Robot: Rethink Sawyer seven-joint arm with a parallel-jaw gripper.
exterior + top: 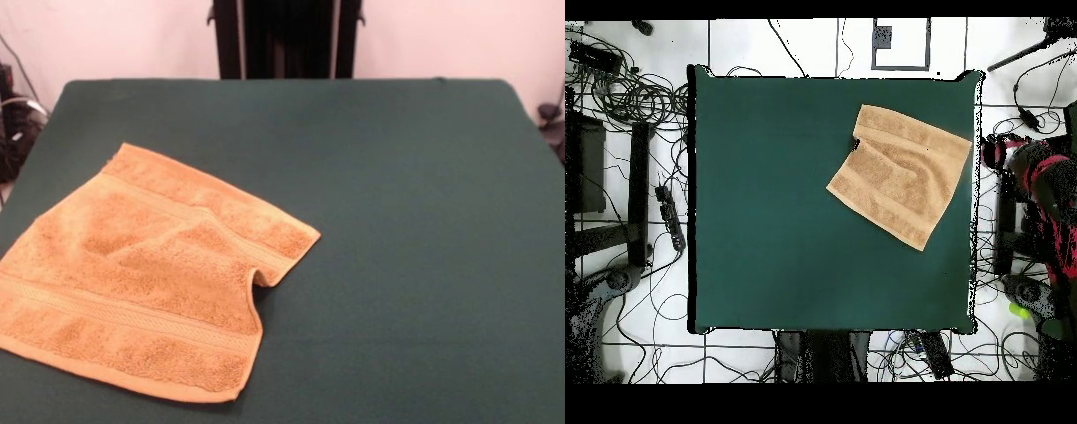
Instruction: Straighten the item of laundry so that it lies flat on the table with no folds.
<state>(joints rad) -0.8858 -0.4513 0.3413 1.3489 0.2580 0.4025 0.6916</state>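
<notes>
I cannot make out my gripper in either view, so I cannot tell if it is spread apart or squeezed tight, or if it has anything in it. I do not think it has the towel, because the whole towel (146, 283) lies on the desk (406, 221).

From the front, the towel sits toward eight o'clock on the green desk, close to the left edge. From above, the same towel (900, 175) sits toward two o'clock, near the right edge.

The towel is not flat yet. From the front, the middle of the right edge, at about three o'clock on the towel, is buckled up, and there is a little dark pocket under it. A soft bump runs through the middle too. The woven bands run slanted, from the left side down toward the near right corner.

Since I cannot make out my gripper, I cannot say how far the towel lies from it. My guess is that the buckled middle of the right edge is the spot to grab, then pull outward toward three o'clock.
</notes>
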